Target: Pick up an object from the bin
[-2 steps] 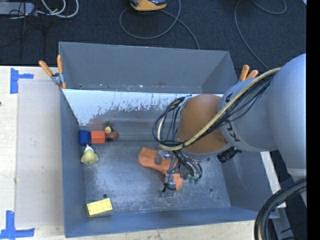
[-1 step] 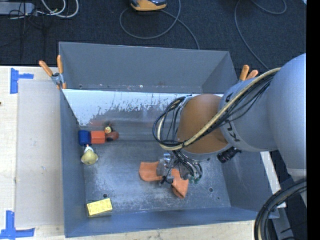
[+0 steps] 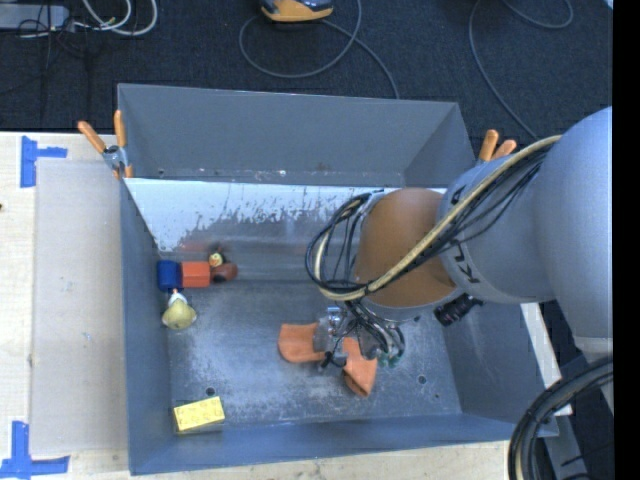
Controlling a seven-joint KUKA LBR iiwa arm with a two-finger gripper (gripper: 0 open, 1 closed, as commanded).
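Note:
My gripper [image 3: 333,348] is low in the bin's front middle, right over an orange flat, floppy thing [image 3: 295,345]. That thing lies on the bin floor and shows on both sides of the gripper, with its other end at the lower right. The gripper's body hides its middle part.
A blue block [image 3: 168,274] and an orange block [image 3: 195,275] with a small brown piece [image 3: 224,269] lie by the left wall. A pale yellow pear-shaped thing [image 3: 180,314] sits below them. A yellow brick [image 3: 198,414] lies at the front left. The arm with its cables fills the right side.

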